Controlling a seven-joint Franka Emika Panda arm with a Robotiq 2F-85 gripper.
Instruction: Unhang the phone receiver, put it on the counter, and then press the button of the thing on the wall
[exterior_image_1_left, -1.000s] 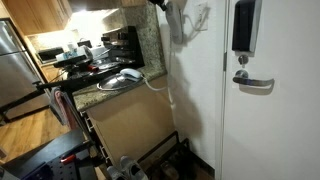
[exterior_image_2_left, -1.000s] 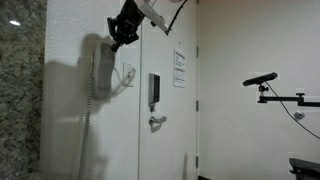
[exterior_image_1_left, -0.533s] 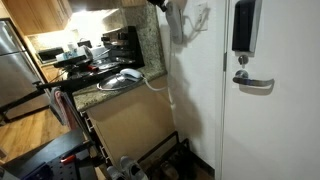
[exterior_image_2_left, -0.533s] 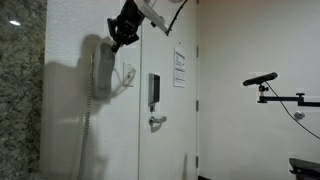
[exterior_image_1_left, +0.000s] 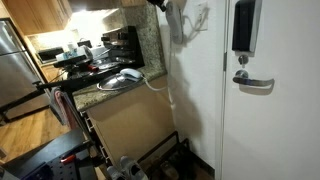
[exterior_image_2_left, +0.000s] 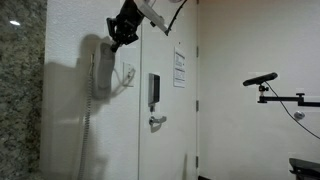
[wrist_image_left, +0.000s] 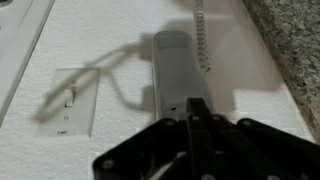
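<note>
The grey phone base (exterior_image_2_left: 100, 68) hangs upright on the white wall; it also shows in an exterior view (exterior_image_1_left: 177, 22) and in the wrist view (wrist_image_left: 173, 68). Its coiled cord (wrist_image_left: 203, 35) runs along the wall beside it. My gripper (exterior_image_2_left: 117, 37) is by the base's upper end. In the wrist view its black fingers (wrist_image_left: 195, 112) are pressed together and overlap the end of the base, gripping nothing. A white switch plate (wrist_image_left: 72, 100) sits on the wall beside the phone, seen also in an exterior view (exterior_image_2_left: 128, 73). The granite counter (exterior_image_1_left: 108, 92) lies below.
A door with a black keypad (exterior_image_1_left: 243, 25) and lever handle (exterior_image_1_left: 252, 82) is next to the phone wall. The counter carries a stove, dark appliances (exterior_image_1_left: 122, 45) and a rounded grey thing (exterior_image_1_left: 124, 77). A camera stand (exterior_image_2_left: 270, 90) sticks out opposite the door.
</note>
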